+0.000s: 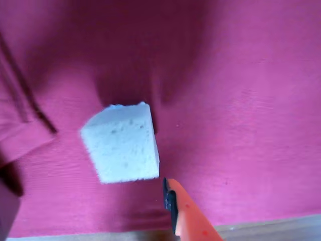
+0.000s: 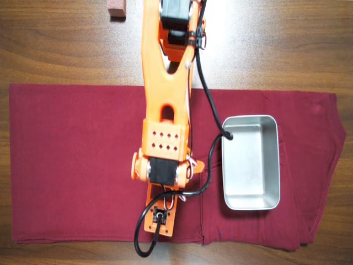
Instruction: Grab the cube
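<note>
A home or hobby setup, by the look of it: a wood-grain worktop (image 2: 66, 49) draped with a creased dark red cloth (image 2: 71, 165), an orange 3D-printed arm (image 2: 165, 83) with a loose black cable (image 2: 207, 88), and a metal tray (image 2: 251, 201).

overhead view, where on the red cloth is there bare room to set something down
The widest free patch is the cloth left of the arm, out to its left edge. A smaller strip lies right of the metal tray, though wrinkled. The middle is crowded: arm, cable and tray sit close together. The wrist view shows the cube under the arm, with the gripper beside it.
</note>
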Available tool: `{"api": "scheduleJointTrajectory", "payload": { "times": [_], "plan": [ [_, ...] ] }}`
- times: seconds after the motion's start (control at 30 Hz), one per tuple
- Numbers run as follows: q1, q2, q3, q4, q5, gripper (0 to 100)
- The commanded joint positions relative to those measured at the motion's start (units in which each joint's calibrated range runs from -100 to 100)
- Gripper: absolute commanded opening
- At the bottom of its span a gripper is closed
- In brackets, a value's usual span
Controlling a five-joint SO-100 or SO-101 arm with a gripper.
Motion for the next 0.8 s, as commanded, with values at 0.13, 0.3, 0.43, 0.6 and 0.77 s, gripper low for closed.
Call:
{"api": "scheduleJointTrajectory", "payload": {
  "times": [0.13, 0.3, 0.43, 0.6, 0.77],
  "plan": [
    [3.66, 5.07, -1.67, -6.54, 0.00, 39],
    [1.06, 5.96, 1.07, -11.25, -0.68, 37],
    [-0.37, 5.52, 3.89, -12.35, -0.83, 35],
    [-1.33, 6.14, 5.71, -14.84, -1.71, 14],
    [-2.49, 5.16, 7.62, -16.50, -3.03, 0]
  ]
}}
